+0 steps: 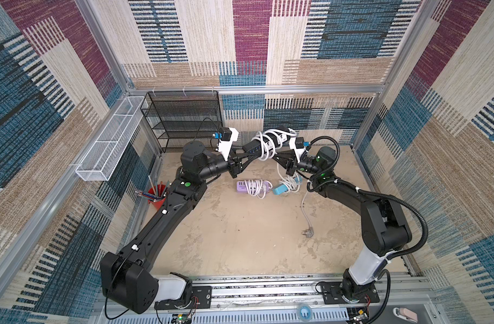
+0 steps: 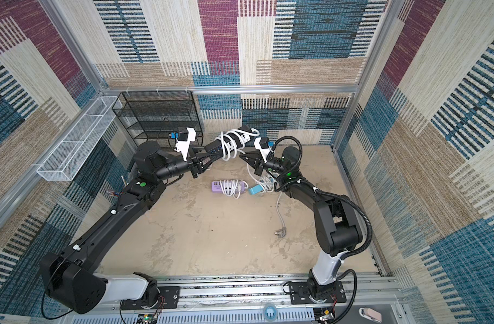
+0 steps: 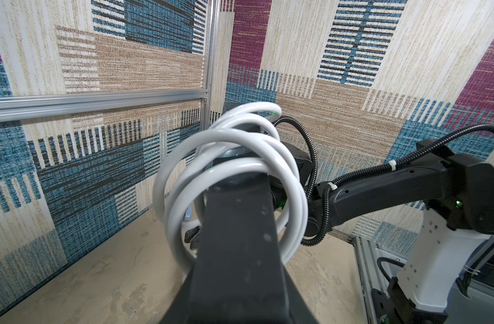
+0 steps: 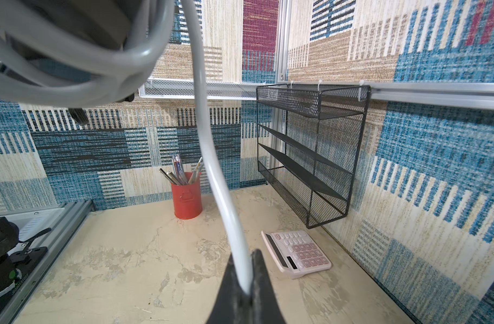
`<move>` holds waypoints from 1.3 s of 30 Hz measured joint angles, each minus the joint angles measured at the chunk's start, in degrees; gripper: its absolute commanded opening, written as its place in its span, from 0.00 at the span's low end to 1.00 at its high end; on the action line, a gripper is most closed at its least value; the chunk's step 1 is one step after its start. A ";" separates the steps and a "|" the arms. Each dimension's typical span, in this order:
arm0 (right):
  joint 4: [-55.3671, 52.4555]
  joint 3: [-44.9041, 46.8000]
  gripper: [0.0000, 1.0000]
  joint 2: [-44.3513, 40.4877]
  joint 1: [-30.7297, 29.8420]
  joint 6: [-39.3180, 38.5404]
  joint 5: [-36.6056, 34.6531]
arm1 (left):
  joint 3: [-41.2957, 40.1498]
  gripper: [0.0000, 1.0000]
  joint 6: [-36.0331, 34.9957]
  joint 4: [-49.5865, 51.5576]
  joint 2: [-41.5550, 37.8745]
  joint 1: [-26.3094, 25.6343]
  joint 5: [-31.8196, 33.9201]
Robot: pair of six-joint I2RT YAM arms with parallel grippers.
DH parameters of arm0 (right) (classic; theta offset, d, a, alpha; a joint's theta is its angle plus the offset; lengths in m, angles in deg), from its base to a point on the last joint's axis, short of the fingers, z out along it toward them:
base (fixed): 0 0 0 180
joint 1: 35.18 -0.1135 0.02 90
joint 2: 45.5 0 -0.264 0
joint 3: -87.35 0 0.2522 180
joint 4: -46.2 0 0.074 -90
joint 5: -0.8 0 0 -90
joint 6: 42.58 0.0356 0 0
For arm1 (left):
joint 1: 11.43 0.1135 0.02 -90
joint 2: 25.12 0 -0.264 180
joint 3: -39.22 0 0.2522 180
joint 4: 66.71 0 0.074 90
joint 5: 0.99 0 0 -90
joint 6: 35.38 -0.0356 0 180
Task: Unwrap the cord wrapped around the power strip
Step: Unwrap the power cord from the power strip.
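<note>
Already begun, by the look of it: finds the black power strip up in the air over the far side of the table, tilted and well clear of it, with the white cord wound round its middle in several loose loops (too tangled in the left wrist view to count). Shows one long stretch hanging free of the coils. Leaves only some of the loops yet to be drawn off, judging from that. Clamps the lower end of the strip in the left gripper, clenched tight on it, arm stretched forward and inward, wrist raised. Pinches the free stretch of cord in the right gripper, closed on it just below the strip, arm reaching in from the opposite side at much the same height. Leaves a purple strip and a teal strip, both wrapped, lying on the table beneath.
</note>
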 measured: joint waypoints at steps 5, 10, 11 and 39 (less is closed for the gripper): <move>-1.57 -0.02 0.00 -0.98 0.70 -0.02 -1.97 | 0.00 0.00 0.04 -0.07 0.28 -0.04 -0.42; -4.22 -2.62 0.00 -1.42 3.52 -0.26 -3.89 | 0.00 0.00 0.48 -0.11 1.75 -0.94 -0.96; -4.68 -3.52 0.00 -1.57 4.37 -0.26 -4.26 | 0.02 0.00 0.63 -0.13 2.14 -1.27 -1.46; -24.35 10.91 0.00 -35.21 12.72 -8.13 -13.84 | 1.75 0.00 -6.71 11.45 2.29 -3.04 20.39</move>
